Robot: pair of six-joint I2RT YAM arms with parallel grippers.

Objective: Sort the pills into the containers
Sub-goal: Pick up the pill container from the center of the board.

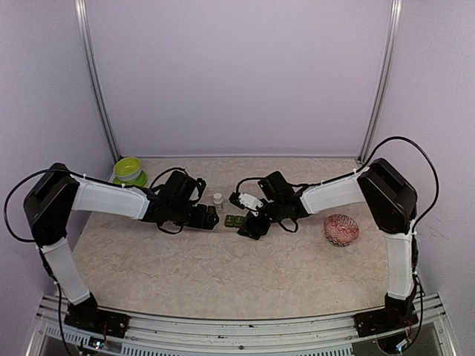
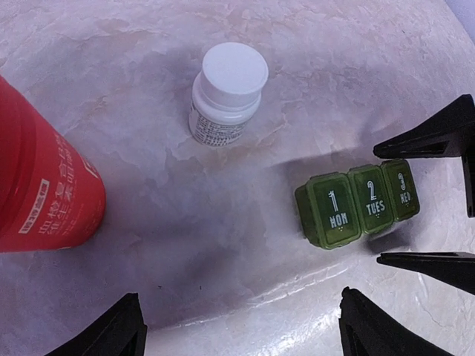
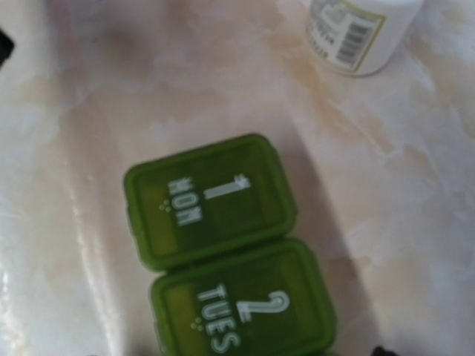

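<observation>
Marbled beige table (image 1: 223,274), lilac walls (image 1: 237,74). Left claw (image 2: 239,300) spread wide, empty; just ahead-right, containers (image 2: 356,204) read 1 MON, 2 TUES, 3 WED, right claw (image 1: 251,225) spread astride the WED end. Beyond, white bottle (image 2: 226,93), print illegible; red can (image 2: 37,178) left, Chinese lettering.

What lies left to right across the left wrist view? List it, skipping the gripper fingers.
Red cylindrical can → white-capped plastic pill bottle → dark green three-compartment pill box, lids marked MON, TUES, WED.
</observation>
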